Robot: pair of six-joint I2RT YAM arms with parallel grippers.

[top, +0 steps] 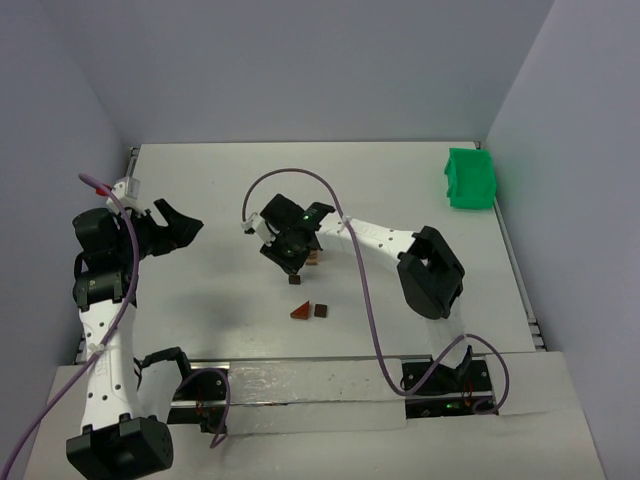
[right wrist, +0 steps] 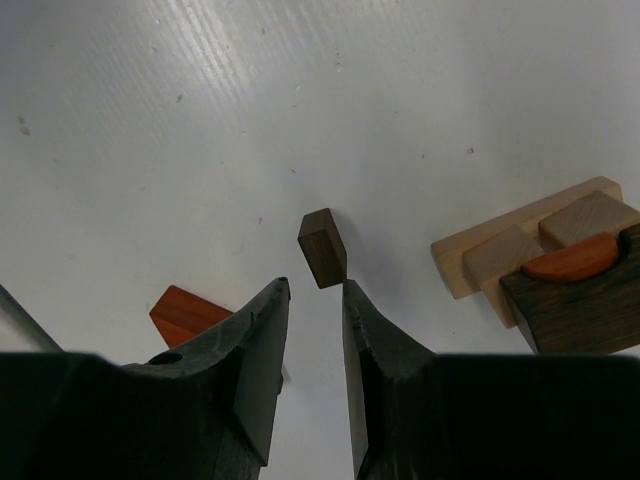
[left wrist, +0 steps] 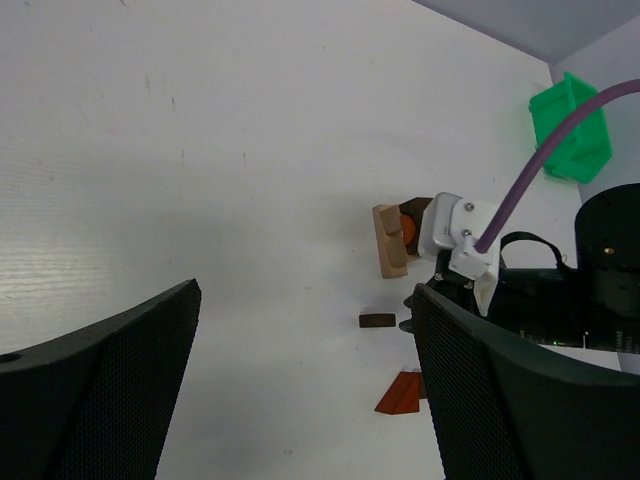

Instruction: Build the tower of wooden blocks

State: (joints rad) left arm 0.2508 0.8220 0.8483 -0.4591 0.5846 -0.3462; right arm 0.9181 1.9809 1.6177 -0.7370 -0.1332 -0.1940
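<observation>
The wood block tower [top: 313,258] is a low stack of tan bars, a dark block and a reddish piece; it also shows in the right wrist view [right wrist: 540,260] and the left wrist view [left wrist: 390,240]. My right gripper [top: 293,264] hovers just left of it, jaws narrowly open and empty [right wrist: 314,287]. A small dark brown block [right wrist: 322,248] lies just beyond its fingertips [top: 296,280] [left wrist: 377,320]. A reddish wedge [top: 301,311] [right wrist: 185,312] [left wrist: 400,393] and a dark cube [top: 321,310] lie nearer. My left gripper [top: 188,225] is open and empty [left wrist: 305,295], far to the left.
A green bin [top: 470,178] stands at the back right corner and shows in the left wrist view [left wrist: 570,125]. Grey walls close in the table on three sides. The right arm's purple cable [top: 300,175] loops over the middle.
</observation>
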